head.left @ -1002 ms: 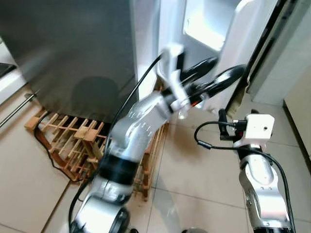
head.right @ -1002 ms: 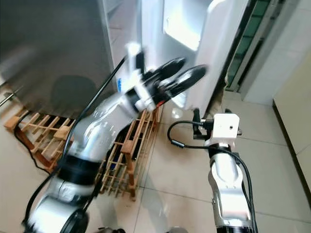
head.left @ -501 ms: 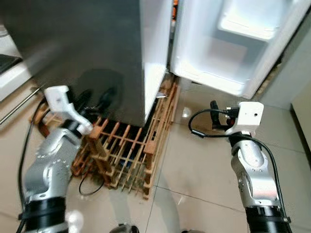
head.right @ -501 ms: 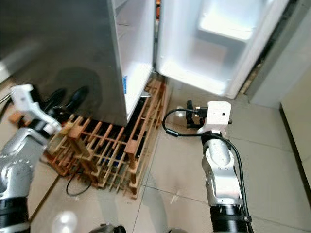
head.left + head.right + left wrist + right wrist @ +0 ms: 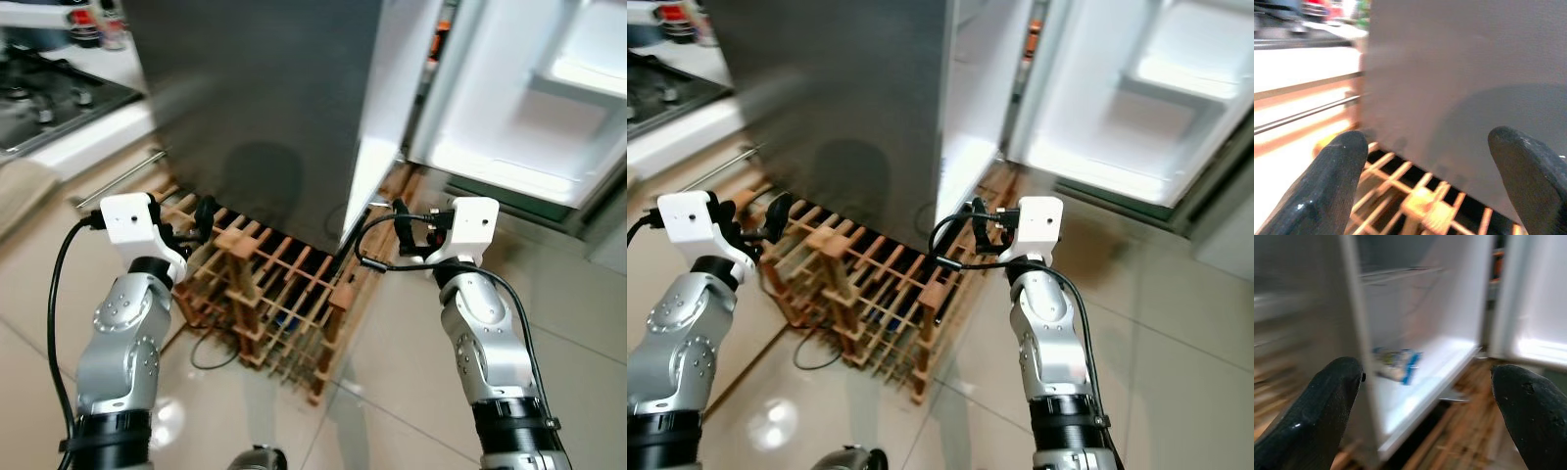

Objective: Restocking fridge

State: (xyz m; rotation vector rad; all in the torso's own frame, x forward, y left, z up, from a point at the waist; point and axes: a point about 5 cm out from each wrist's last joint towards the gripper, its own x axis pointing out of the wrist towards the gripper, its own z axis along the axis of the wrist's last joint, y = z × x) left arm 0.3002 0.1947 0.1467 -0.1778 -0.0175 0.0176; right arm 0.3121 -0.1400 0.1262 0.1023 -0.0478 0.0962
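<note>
Left gripper: fingers spread wide, nothing held, raised before the grey fridge side.
Right gripper: fingers spread wide, nothing held, aimed at the open fridge.
Fridge door: swung open on the right.
Blue-and-white packet: seen inside on the lit bottom shelf.
Wooden rack: laid on the floor under the fridge.

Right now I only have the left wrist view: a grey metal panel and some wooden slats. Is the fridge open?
Observer: Yes. The white-lined fridge door on the robot's right stands wide open.
Operator: Anything stocked inside?
Observer: A blue-and-white packet sits low inside the white fridge compartment, behind the grey metal side wall.
Operator: Is the right arm carrying anything?
Observer: No. The right jaws stand open and empty, aimed toward that packet.
</note>
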